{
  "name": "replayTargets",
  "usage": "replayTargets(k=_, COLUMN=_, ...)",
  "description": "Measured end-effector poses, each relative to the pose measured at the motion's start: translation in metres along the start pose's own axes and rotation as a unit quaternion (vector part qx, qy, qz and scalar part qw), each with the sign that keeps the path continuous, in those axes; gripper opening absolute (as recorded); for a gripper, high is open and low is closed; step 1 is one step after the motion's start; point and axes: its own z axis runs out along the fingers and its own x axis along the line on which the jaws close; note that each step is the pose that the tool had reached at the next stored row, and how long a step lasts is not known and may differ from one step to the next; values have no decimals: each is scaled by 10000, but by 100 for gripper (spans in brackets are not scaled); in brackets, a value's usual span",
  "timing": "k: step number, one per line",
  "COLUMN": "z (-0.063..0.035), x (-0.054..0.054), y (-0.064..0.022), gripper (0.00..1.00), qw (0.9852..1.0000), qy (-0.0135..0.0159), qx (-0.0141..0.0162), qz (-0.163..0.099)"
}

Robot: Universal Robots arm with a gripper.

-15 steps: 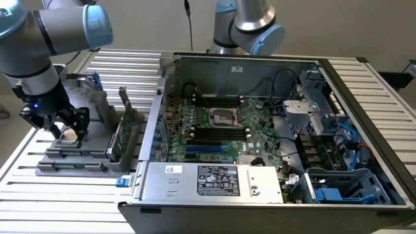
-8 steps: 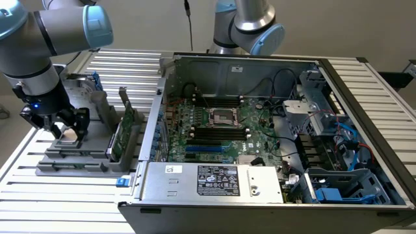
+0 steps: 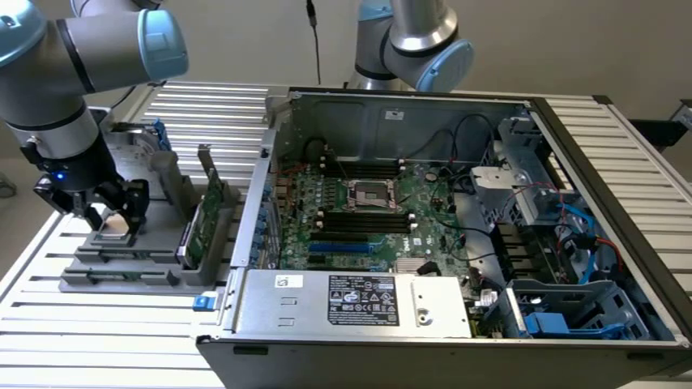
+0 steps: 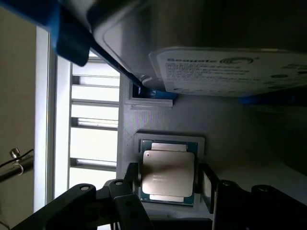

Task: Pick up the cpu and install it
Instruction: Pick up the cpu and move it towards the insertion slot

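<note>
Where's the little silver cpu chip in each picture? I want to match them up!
Exterior view: at the exterior view's left, the cpu is the pale patch between the open end effector fingers, on the grey holder.
Wrist view: the cpu lies in the grey holder's square pocket, between the end effector fingers.
Shared landmark: the grey holder.

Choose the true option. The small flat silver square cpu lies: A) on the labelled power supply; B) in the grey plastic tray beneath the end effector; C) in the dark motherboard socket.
B: the silver cpu sits in the grey tray, directly under the end effector.
</note>
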Motion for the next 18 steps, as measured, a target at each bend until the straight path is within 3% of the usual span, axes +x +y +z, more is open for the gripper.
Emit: replayTargets(k=18, z=10, x=5, y=-7, gripper=60, qw=10000, qy=0, qx=-2, qz=31)
